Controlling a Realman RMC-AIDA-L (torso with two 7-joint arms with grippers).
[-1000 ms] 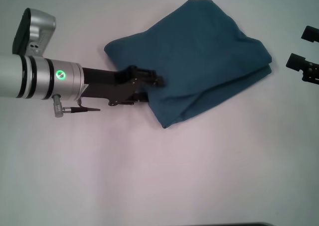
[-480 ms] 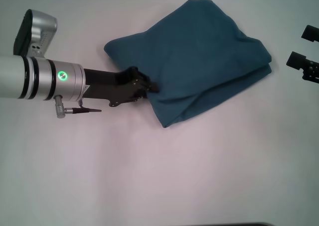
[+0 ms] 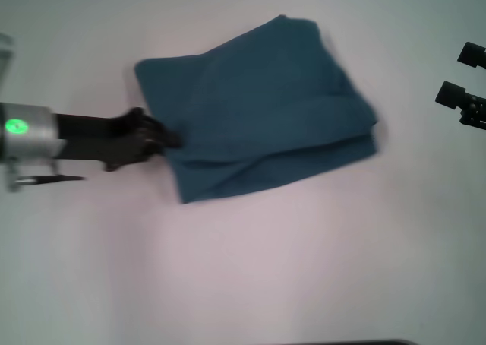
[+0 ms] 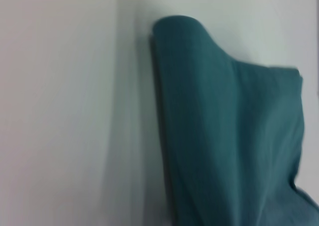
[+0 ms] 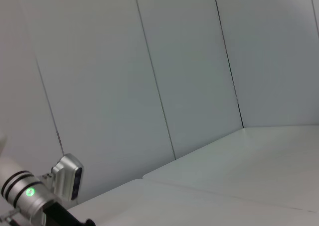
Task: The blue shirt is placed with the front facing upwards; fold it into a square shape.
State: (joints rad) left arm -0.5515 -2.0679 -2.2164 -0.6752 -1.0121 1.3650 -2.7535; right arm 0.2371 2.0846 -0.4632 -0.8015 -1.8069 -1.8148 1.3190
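A: Shirt [image 3: 258,109] status?

B: Folded into a rough, skewed four-sided bundle, lying on the bench [image 3: 243,269] a bit toward 12 o'clock of centre in the head view. Layers stacked; doubled edge shows along its 5 o'clock side. No print showing, plain teal only.

A: Left end effector [image 3: 168,138]?

B: At the shirt's 9 o'clock edge, clenched on the fabric there. Arm comes in from 9 o'clock, low over the bench. Frame is smeared, so the fingers are not crisp, but they sit pinched onto the cloth edge.

A: Left wrist cam?

B: Shirt [image 4: 234,146] fills one side of the frame, rounded fold at one corner, bare bench [image 4: 60,111] beside it. Own fingers not in frame.

A: Right end effector [image 3: 460,94]?

B: Parked at 3 o'clock, well apart from the shirt. Two dark fingertips with a clear gap between them, released, holding nothing.

A: Right wrist cam?

B: Wall panels [image 5: 189,76] and bench; left arm [image 5: 30,196] in a corner. No shirt visible.
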